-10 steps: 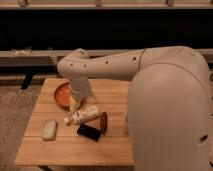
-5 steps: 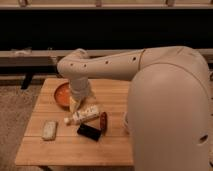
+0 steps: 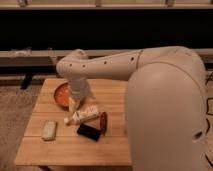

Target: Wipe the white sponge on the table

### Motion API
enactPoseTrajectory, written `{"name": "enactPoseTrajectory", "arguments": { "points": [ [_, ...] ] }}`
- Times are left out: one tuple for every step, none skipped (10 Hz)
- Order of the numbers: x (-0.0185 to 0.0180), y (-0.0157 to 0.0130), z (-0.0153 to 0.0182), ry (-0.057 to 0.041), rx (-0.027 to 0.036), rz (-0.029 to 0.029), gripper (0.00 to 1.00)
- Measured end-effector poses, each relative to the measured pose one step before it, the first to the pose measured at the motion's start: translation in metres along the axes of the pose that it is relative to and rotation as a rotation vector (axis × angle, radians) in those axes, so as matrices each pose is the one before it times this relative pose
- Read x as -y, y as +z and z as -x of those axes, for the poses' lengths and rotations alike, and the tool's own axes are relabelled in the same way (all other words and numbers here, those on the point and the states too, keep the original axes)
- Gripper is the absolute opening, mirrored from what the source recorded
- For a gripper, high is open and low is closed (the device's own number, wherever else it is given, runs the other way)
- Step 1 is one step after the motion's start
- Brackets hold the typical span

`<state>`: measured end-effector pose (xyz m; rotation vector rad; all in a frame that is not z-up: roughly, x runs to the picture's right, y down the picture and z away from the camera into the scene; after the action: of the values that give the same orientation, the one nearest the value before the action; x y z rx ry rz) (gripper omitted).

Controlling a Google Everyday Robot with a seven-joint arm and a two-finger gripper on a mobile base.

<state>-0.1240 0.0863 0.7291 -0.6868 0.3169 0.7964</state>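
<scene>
White sponge (image 3: 49, 130) flat on table (image 3: 75, 148); probably light, squashy; pinch across narrow sides; gripper (image 3: 72, 106) wide, empty, by orange bowl (image 3: 60, 95).

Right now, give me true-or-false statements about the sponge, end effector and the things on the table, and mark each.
1. The sponge lies near the left edge of the table. True.
2. The end effector holds the sponge. False: it hangs by the bowl, apart from the sponge.
3. The bottle stands upright. False: it lies on its side.
4. A black thing lies beside the bottle. True.
</scene>
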Motion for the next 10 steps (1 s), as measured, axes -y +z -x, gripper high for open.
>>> {"name": "enactPoseTrajectory", "arguments": {
  "points": [
    [-0.01755,0.00502,0.00831,-0.01484,-0.00672,0.00531,0.8],
    [-0.02653,0.00519,0.00893,-0.01304,-0.0098,0.0074,0.8],
    [-0.02043,0.00377,0.00543,-0.0053,-0.00714,0.0011,0.8],
    [-0.02371,0.00418,0.00841,-0.0033,-0.00593,0.00039,0.8],
    [-0.03103,0.01026,0.01694,-0.00448,-0.0075,-0.00219,0.8],
    [-0.0166,0.00933,0.00931,-0.00267,-0.00997,0.00048,0.8],
    [-0.00991,0.01477,0.01292,0.00493,-0.01063,-0.00827,0.8],
    [-0.01053,0.01729,0.01348,0.0077,-0.01348,-0.00352,0.8],
    [-0.01148,0.01356,0.01217,0.0005,-0.00405,0.00264,0.8],
    [-0.00297,0.00828,0.00583,0.00786,-0.00523,0.00496,0.8]
  ]
}}
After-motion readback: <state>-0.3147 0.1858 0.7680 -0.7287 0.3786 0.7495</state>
